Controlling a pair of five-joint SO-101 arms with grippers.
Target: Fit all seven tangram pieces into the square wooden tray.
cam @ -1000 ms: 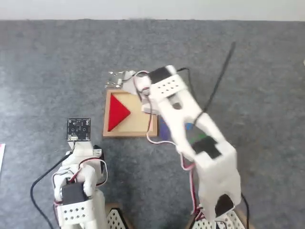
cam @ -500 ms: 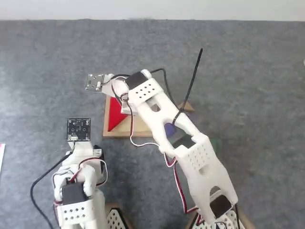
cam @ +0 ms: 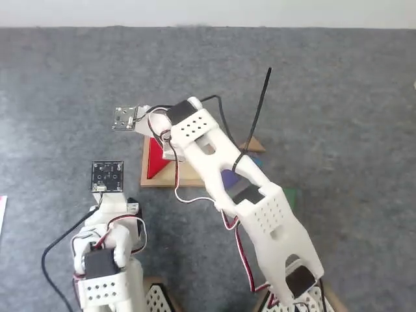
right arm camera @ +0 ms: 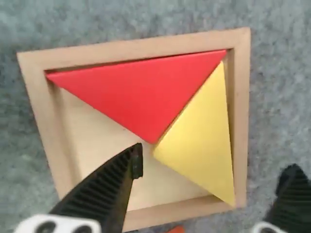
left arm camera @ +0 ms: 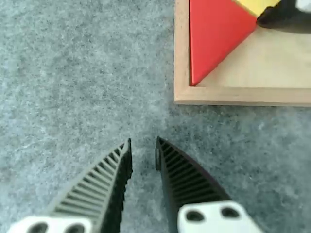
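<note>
Your right arm (cam: 221,162) is stretching from the 5 o'clock edge of the surface (cam: 338,97) across to the square wooden tray (right arm camera: 46,126). Its right gripper (right arm camera: 214,167) is hanging above the tray, released and spread wide, gripping nothing. One fingertip is sitting over the bare wood at the tray's middle, and the other is hanging out past the rim.

Two pieces are lying inside the tray, the red one flat and the yellow one with one tip up on the rim. In the high view the red triangle (right arm camera: 141,94) is filling the 9 o'clock side with its point aiming at the centre. The yellow triangle (right arm camera: 199,145) is filling the 12 o'clock side, with one edge touching the red one. The other half of the tray floor is showing bare wood.

Your left arm (cam: 104,260) is sitting folded at 7 o'clock. Its left gripper (left arm camera: 144,143) is hanging low over the grey surface near the tray's 7 o'clock corner, parted by a narrow slit and holding nothing.

Loose pieces are lying at 3 to 4 o'clock of the tray: a brown piece (cam: 253,144), a purple piece (cam: 229,177) half under the right arm, and a green piece (cam: 290,195).
</note>
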